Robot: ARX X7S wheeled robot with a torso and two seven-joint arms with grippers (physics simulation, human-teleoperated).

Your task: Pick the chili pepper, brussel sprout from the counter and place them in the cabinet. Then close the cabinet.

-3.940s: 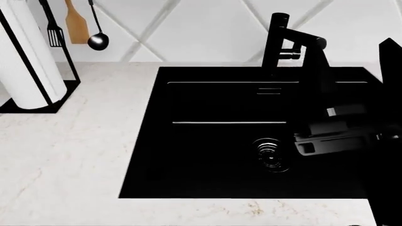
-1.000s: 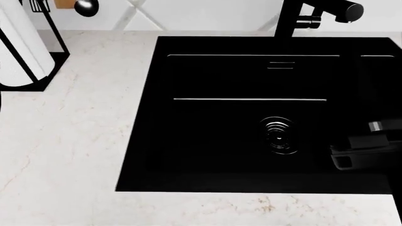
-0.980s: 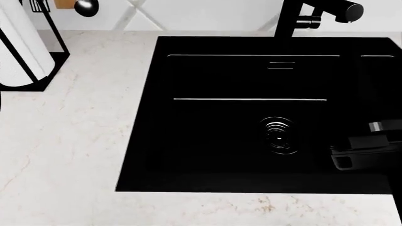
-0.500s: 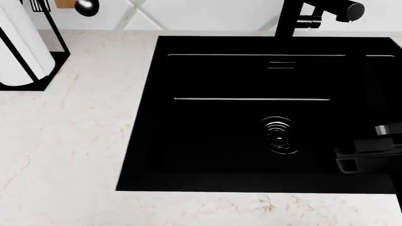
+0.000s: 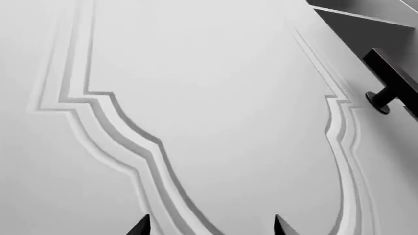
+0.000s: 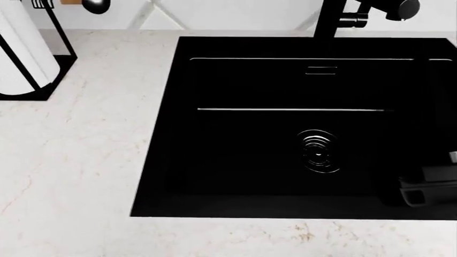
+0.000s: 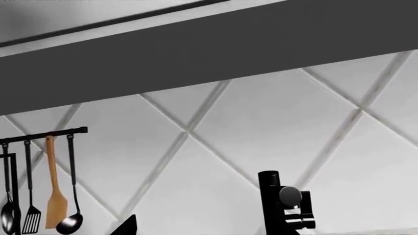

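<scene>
White marble counter (image 6: 71, 160) fills the head view's left, carrying a paper-towel holder (image 6: 21, 53) at far left; neither chili pepper nor brussel sprout shows in any view. Black sink (image 6: 236, 160) sits at centre, faucet (image 6: 357, 16) behind it. Right gripper (image 6: 428, 190) is a dark shape at the right edge; opening cannot be told. Left wrist view alone shows a white cabinet door (image 5: 216, 98) with black handle (image 5: 392, 88), left gripper (image 5: 210, 226) tips spread, empty. Right wrist view alone shows the utensil rail (image 7: 39, 137).
</scene>
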